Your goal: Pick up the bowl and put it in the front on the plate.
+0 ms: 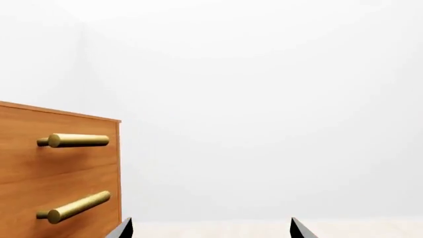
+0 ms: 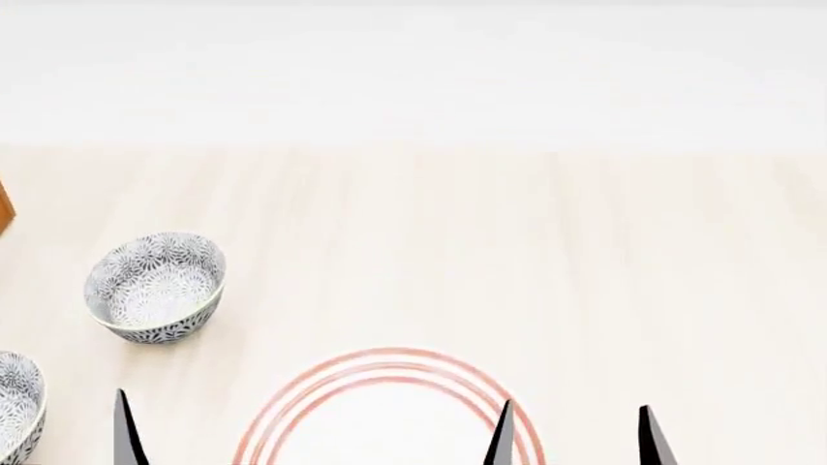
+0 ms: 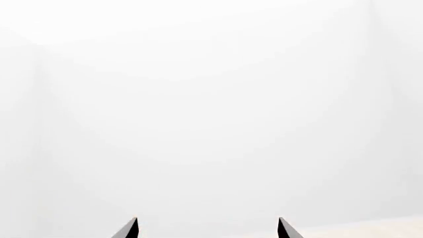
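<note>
Two small white bowls with a grey-blue floral pattern show in the head view. One bowl [image 2: 155,288] stands on the pale table at the left, and a like bowl [image 2: 14,407] is cut off by the left edge. The white plate [image 2: 387,426] with red rings lies at the bottom centre, nothing on its visible part. My right gripper [image 2: 576,438] is open, one fingertip over the plate's right rim. My left gripper [image 1: 211,229] is open and holds nothing; one of its fingertips [image 2: 126,426] shows between the cut-off bowl and the plate.
A wooden drawer cabinet [image 1: 59,168] with two brass bar handles stands close on one side of the left gripper; a sliver of the cabinet [image 2: 4,208] shows at the head view's left edge. The pale wooden table [image 2: 543,252] runs back to a white wall.
</note>
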Controlling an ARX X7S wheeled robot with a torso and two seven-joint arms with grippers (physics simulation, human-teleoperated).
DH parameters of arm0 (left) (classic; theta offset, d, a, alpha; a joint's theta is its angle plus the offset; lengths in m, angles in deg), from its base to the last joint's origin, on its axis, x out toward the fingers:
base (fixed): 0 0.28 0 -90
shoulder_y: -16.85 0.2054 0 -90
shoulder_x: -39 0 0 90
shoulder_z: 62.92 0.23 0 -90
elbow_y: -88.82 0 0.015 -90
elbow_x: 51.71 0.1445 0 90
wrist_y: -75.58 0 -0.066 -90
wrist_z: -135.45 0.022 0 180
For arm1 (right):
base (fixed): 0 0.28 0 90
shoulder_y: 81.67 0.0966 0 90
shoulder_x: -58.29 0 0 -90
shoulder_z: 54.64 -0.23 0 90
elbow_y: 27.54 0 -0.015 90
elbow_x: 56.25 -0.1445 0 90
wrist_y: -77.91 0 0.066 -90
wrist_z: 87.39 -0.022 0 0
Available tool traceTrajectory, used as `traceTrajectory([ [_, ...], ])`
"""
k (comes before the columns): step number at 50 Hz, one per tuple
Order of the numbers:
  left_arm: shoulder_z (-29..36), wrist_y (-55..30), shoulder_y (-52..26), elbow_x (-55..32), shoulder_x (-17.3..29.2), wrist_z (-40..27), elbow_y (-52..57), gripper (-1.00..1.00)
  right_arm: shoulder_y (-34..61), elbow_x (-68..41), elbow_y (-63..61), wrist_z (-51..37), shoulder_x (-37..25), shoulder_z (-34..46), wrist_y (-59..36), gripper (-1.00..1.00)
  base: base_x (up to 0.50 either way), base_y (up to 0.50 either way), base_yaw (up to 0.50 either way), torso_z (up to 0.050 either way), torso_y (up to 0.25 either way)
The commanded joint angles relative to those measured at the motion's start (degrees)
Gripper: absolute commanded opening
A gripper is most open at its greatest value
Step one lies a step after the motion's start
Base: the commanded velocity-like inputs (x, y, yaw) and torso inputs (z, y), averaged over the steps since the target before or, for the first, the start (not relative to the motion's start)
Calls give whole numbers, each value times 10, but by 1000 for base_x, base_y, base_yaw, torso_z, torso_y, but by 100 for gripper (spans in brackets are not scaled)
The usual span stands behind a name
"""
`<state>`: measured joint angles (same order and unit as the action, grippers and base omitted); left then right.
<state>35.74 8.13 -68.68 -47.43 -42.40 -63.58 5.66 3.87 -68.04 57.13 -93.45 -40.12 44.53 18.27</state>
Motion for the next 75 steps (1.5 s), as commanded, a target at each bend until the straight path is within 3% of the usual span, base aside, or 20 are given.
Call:
traceTrajectory([
  [1,-4,9,0,1,-2,5,1,100,1,1,-7,4,1,-3,1,100,426,-35,0,0,0],
  [9,-1,4,0,0,1,0,7,100,2,-15,-6,13,-4,5,11,100,0,29,0,0,0],
  [40,14,3,-2,-6,13,-12,2,100,4,-15,1,-2,-14,17,4,100,0,498,0,0,0],
  [64,26,-19,-8,-13,20,-15,-2,100,11,-23,6,-15,-21,24,-15,100,0,0,0,0,0],
  [75,28,-20,-7,-14,24,-21,-1,100,12,-25,7,-20,-24,28,-19,100,0,0,0,0,-250],
])
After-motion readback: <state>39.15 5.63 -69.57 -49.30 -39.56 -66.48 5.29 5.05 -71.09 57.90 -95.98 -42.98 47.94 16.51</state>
